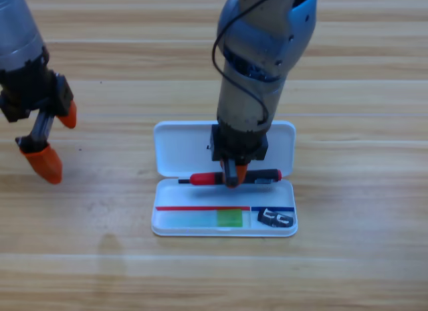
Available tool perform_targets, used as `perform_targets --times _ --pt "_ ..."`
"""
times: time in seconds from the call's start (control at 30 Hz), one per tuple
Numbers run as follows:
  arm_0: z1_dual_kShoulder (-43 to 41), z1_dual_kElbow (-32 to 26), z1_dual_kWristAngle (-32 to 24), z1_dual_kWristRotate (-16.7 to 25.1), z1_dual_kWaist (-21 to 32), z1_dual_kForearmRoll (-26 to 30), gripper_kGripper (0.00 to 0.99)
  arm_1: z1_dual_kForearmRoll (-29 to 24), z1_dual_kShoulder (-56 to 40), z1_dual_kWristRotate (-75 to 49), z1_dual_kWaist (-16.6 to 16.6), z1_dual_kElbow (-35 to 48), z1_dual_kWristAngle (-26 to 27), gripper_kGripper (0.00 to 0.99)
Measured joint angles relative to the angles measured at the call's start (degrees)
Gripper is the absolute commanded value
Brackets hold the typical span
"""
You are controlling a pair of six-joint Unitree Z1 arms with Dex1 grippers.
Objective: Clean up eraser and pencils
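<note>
The white case (175,145) lies open in the middle of the table, lid at the back and tray at the front. My right gripper (233,176) points straight down over the hinge line, shut on the red-and-black pen (206,178) around its black middle. That pen runs left to right across the case, slightly tilted. In the tray's front part lies the flat green piece (229,219), lengthwise. The dark eraser (275,219) with white marks sits in the tray's right corner. My left gripper (55,138) waits open at the left, holding nothing.
The right arm's grey body (264,57) comes down from the top edge and hides the middle of the lid. Bare wooden table (361,190) surrounds the case.
</note>
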Motion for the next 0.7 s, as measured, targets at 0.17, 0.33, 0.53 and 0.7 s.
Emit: perform_targets --times 0.17,0.33,0.53,0.7 --pt "0.00 1.43 -0.28 0.17 0.07 -0.77 0.990 0.03 1.33 0.39 0.46 -0.02 0.00 0.000" --pt "0.00 1.60 -0.60 0.17 0.07 -1.25 0.990 0.04 1.34 0.49 0.74 -0.06 -0.38 0.000" --pt "0.00 1.60 -0.77 0.17 0.07 -1.25 0.990 0.05 1.33 1.04 0.86 -0.06 -0.96 0.930" --pt "0.00 1.61 -0.89 0.17 0.07 -1.25 0.990 0.05 1.28 2.69 0.87 -0.05 -1.09 0.990"
